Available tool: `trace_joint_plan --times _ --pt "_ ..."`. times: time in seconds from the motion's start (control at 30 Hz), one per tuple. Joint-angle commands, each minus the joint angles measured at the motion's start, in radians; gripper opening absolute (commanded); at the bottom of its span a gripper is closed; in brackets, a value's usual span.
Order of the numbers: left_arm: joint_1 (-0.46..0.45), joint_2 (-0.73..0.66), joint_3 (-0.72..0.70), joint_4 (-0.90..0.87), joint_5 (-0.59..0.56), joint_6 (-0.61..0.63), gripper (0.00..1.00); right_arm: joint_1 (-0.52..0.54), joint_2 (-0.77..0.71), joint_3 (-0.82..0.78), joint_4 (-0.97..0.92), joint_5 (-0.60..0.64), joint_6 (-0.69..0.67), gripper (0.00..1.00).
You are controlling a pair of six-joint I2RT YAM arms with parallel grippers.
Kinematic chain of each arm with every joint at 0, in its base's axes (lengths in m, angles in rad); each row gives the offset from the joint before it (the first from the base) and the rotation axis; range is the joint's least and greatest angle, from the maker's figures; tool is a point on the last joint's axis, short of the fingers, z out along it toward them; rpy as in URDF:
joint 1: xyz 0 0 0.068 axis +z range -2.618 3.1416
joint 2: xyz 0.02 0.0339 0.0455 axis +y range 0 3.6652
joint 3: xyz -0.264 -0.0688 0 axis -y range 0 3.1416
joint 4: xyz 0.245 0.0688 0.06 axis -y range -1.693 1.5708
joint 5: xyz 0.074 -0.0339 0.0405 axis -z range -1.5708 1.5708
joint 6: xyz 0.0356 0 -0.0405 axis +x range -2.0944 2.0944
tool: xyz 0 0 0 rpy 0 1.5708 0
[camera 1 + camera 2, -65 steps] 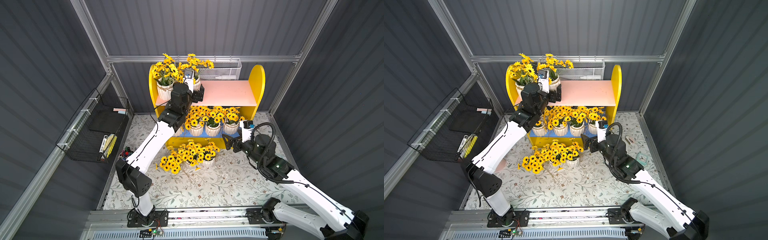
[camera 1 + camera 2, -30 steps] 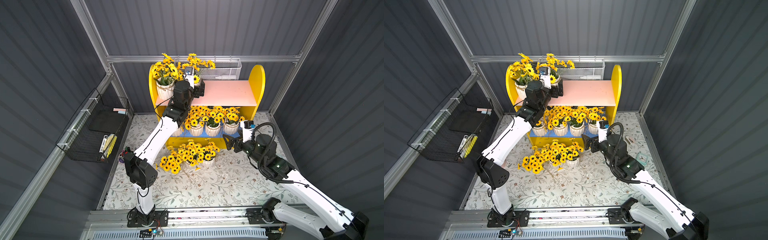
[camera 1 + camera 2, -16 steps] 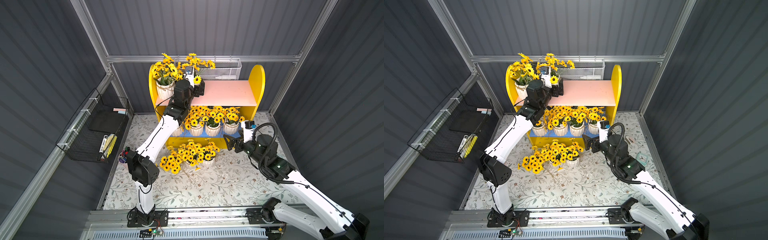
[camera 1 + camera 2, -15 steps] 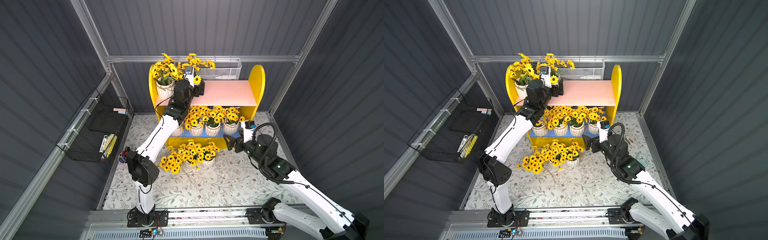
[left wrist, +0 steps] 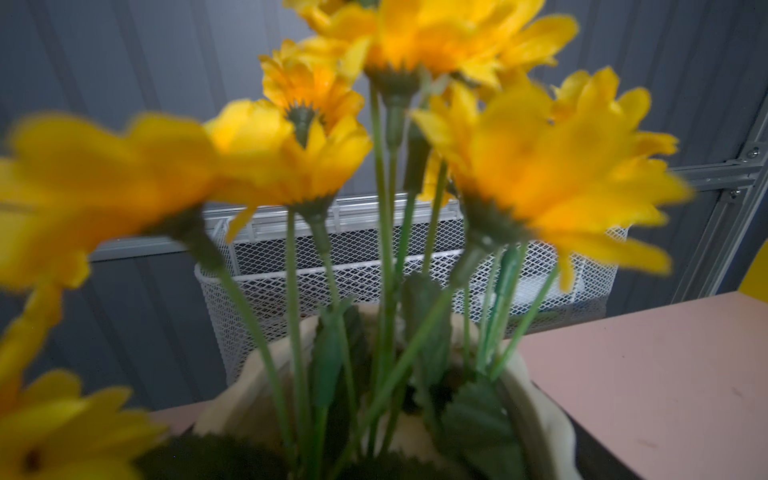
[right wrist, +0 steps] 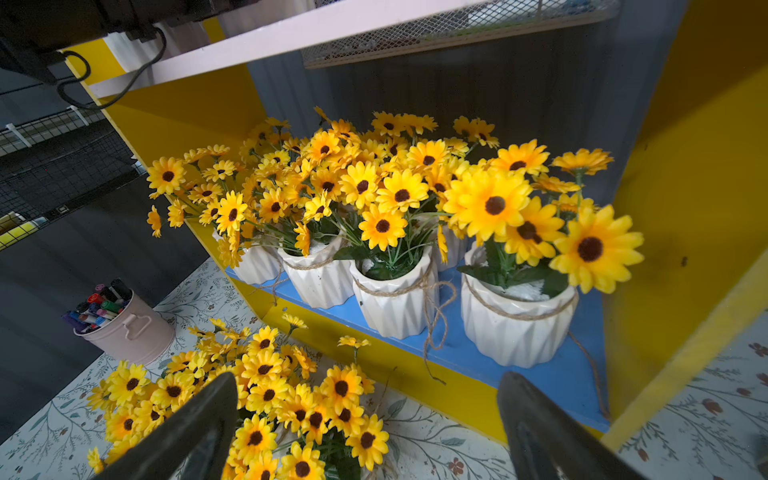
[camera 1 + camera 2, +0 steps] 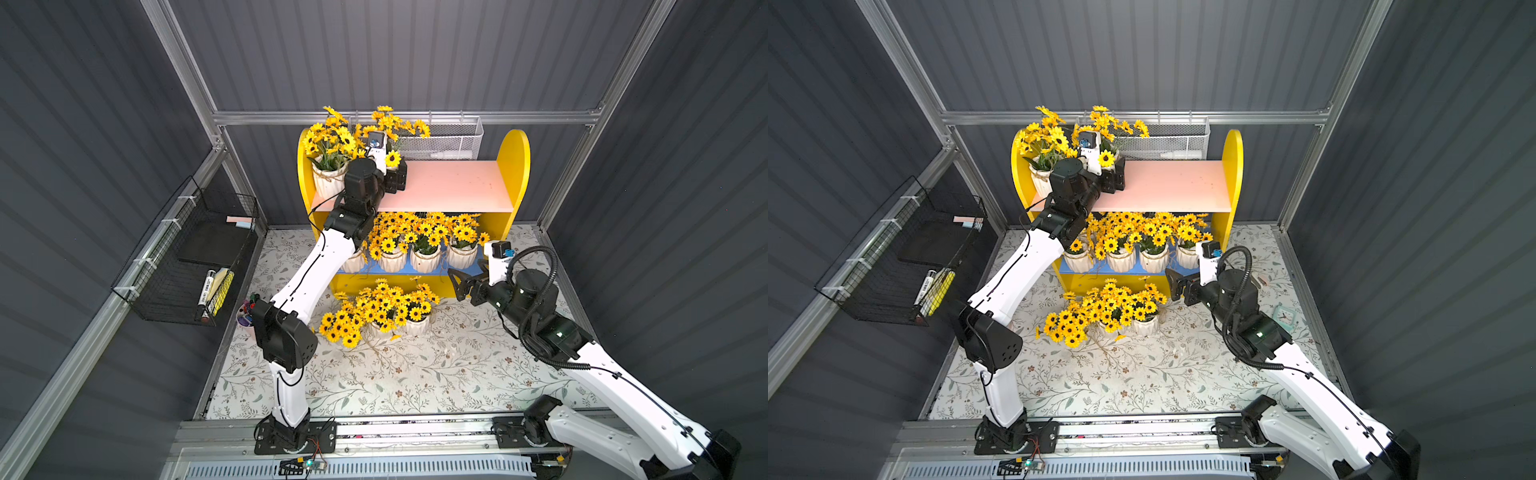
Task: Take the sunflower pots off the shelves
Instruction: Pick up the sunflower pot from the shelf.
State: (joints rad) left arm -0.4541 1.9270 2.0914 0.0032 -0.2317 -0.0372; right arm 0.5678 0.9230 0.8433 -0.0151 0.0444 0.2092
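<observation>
Seen from above, the yellow shelves [image 7: 513, 166] stand at upper centre. Of the sunflower pots [image 7: 330, 183], two sit at the left end of the pink top board [image 7: 453, 187], at least five stand on the blue lower board [image 6: 461, 357], and two stand on the floral mat [image 7: 415, 374]. The left gripper [image 7: 394, 179] reaches around one top pot (whether it grips cannot be told). The right gripper [image 7: 461, 284] hovers at right of centre, jaws wide apart and empty.

The shelves [image 7: 514, 163] are yellow, with pale pink upper and blue lower boards; the sunflower pots [image 6: 397, 305] are ribbed white; the surface [image 7: 415, 374] shows a leafy print.
</observation>
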Motion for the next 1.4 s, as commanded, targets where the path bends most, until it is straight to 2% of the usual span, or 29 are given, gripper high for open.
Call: trace_joint_plan --times 0.0,0.07,0.5,0.9,1.1,1.37 --pt "0.009 0.004 0.006 0.000 0.058 0.035 0.27 -0.007 -0.021 -0.006 0.007 0.006 0.000 0.99" --pt "0.009 -0.001 0.013 -0.012 0.085 0.045 0.00 -0.007 -0.024 -0.004 0.000 0.021 0.002 0.99" --pt "-0.029 -0.038 0.068 -0.068 0.230 0.043 0.00 -0.017 -0.045 -0.006 -0.020 0.072 0.033 0.99" --pt "-0.070 -0.099 0.035 -0.063 0.313 0.026 0.00 -0.024 -0.070 0.002 -0.055 0.097 0.044 0.99" --pt "-0.070 -0.077 0.101 -0.107 0.374 0.027 0.00 -0.030 -0.085 0.000 -0.070 0.101 0.052 0.99" --pt "-0.071 -0.083 0.119 -0.095 0.408 -0.001 0.00 -0.037 -0.102 0.004 -0.097 0.103 0.052 0.99"
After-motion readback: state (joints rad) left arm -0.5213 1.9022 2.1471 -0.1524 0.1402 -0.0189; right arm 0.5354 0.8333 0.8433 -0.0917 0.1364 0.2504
